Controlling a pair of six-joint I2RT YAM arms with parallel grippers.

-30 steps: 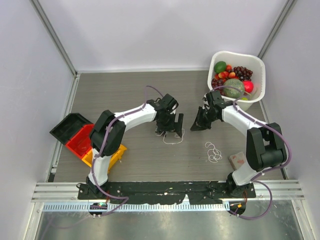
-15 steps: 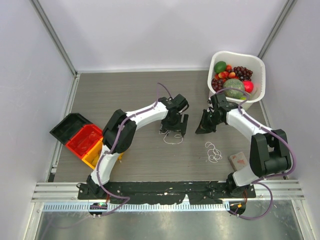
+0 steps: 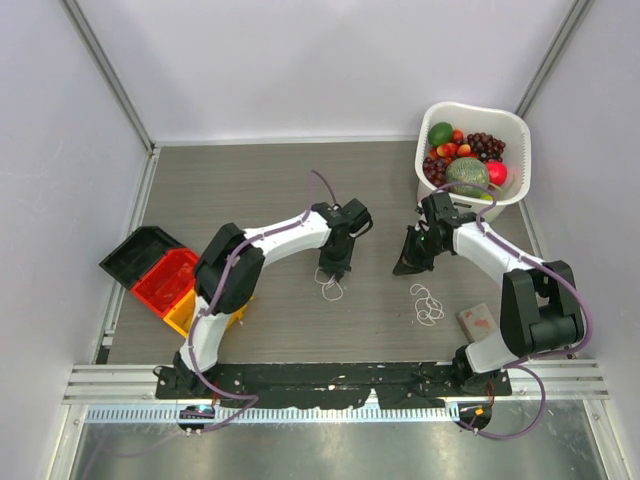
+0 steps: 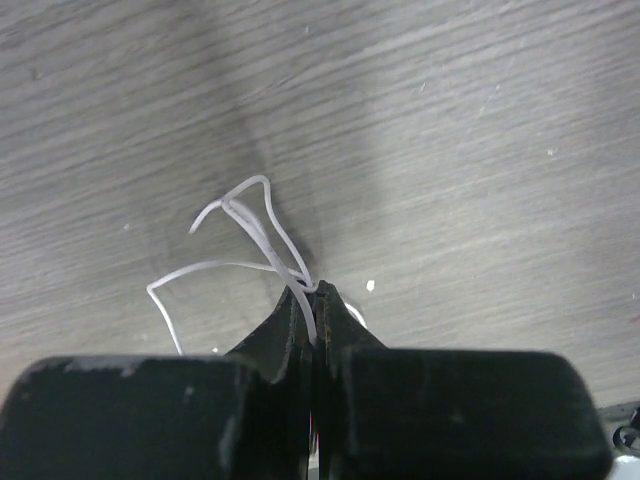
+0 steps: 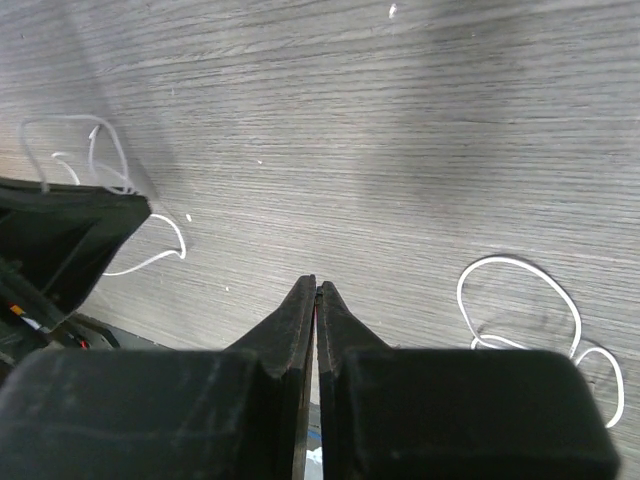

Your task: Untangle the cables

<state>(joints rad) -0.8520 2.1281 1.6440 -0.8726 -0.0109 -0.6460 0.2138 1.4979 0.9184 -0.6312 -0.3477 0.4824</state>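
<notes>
- Pinching a thin white cable (image 4: 262,232) at its very tips, the left gripper (image 4: 315,290) stands nose-down near the middle of the table (image 3: 250,180), with its two fingers pressed together on the wire.
- From the pinch, the cable's loops stretch away from the fingertips. One long narrow loop points outward, and a wider loop bows off to the side.
- Seen from above, this small bunch (image 3: 330,288) lies on the near side of the left gripper (image 3: 333,270).
- A second white cable bunch (image 3: 428,304) lies loose on the table, well apart from the first. It is made of several small loops, and its long axis runs from the far side toward the near edge.
- The right gripper (image 3: 402,266) hangs nose-down between the two bunches. Its fingers are closed against each other with nothing between them, and it touches neither cable.
- The right wrist view shows the loose loops (image 5: 520,300) off to one side of those closed fingertips (image 5: 316,285).
- The table is grey with a fine wood grain, and plain white walls (image 3: 300,60) enclose it on three sides. A dark mounting strip (image 3: 340,373) at the near edge carries both arm bases.
- Counted, there are two arms and two cable bunches, and both bunches are white.
- Three open bins sit together at the left edge: one black (image 3: 138,252), one red (image 3: 165,283) and one yellow (image 3: 178,318).
- One white basket (image 3: 480,108) full of fruit (image 3: 467,175) stands in the far right corner.
- One small pinkish block (image 3: 477,320) lies near the right arm's base.
</notes>
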